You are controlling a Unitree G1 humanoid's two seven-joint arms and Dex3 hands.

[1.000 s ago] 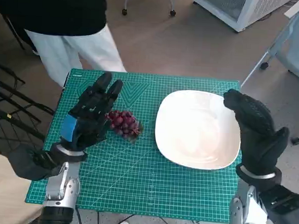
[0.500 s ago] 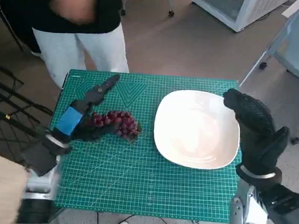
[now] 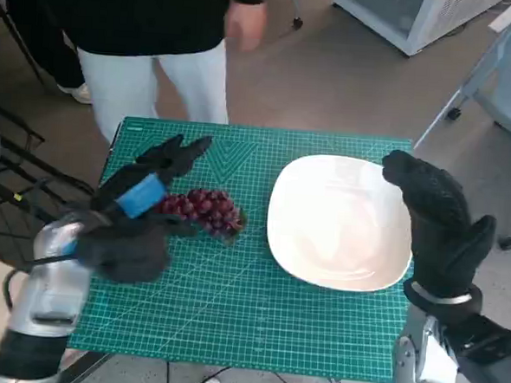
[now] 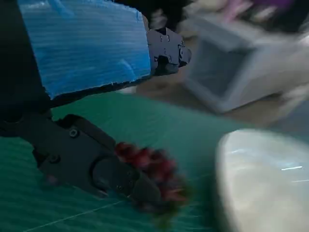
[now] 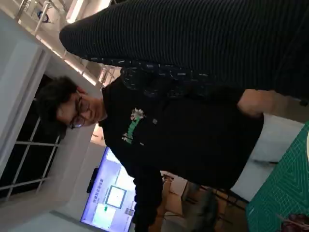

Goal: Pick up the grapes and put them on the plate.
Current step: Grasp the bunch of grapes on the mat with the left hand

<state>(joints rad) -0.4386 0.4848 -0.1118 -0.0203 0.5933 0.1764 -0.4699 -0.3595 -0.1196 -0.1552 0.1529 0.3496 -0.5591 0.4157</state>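
head view: the black fingers [image 3: 184, 152] of the left hand [image 3: 147, 193] point to the upper right and lie spread over the left end of the grapes [image 3: 204, 210]. one lower finger lies along the bunch at its left side. i cannot tell if the bunch is really gripped or only touched. the grapes are dark red and rest on the green cutting mat [image 3: 231, 311], in the left middle of the frame, a short way from the left rim of the white plate [image 3: 337, 275]. the plate has nothing on it and lies in the right middle of the frame.

in the left wrist view the blue-taped back of the left hand [image 4: 87, 43] fills the upper left, and a black finger [image 4: 111, 171] touches the blurred grapes [image 4: 154, 169] in the lower middle. the plate [image 4: 260, 188] is at the lower right.

the right hand [image 3: 440, 224] in the knitted glove stands over the right edge of the plate, at the right of the frame, fingers together and slightly curved, holding nothing.

a person [image 3: 152, 38] in a black top and white trousers stands behind the table, at the upper left of the head frame, and shows also in the right wrist view [image 5: 193, 130].
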